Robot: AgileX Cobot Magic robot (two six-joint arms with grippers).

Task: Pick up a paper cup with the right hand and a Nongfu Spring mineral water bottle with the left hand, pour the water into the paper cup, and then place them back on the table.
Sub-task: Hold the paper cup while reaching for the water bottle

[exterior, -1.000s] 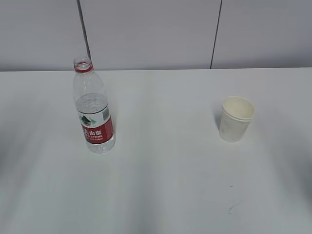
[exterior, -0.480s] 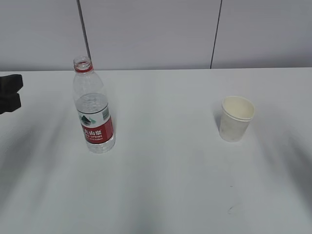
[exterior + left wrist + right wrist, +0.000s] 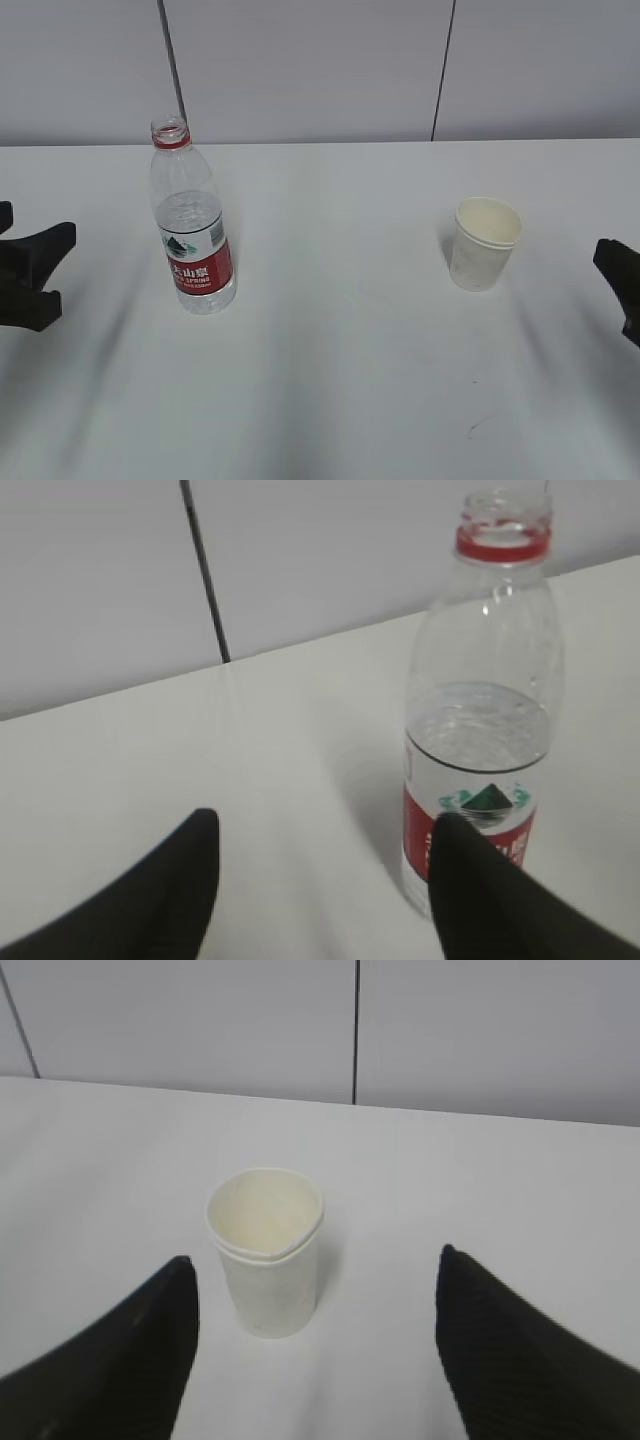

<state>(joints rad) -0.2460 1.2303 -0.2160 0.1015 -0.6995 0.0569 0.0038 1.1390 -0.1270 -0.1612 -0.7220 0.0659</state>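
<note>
Both end effectors stand with jaws apart and empty: the left end effector (image 3: 38, 275) at nine o'clock of the Nongfu Spring mineral water bottle (image 3: 192, 231), the right end effector (image 3: 622, 283) at three o'clock of the paper cup (image 3: 484, 243). Best to centre each target between the jaws first, as the cup is still left of centre in the right wrist view; clamp the thin, crushable cup lightly, and take the smooth, uncapped, roughly half-full bottle at its label, upright on the white tabletop (image 3: 340, 380).
</note>
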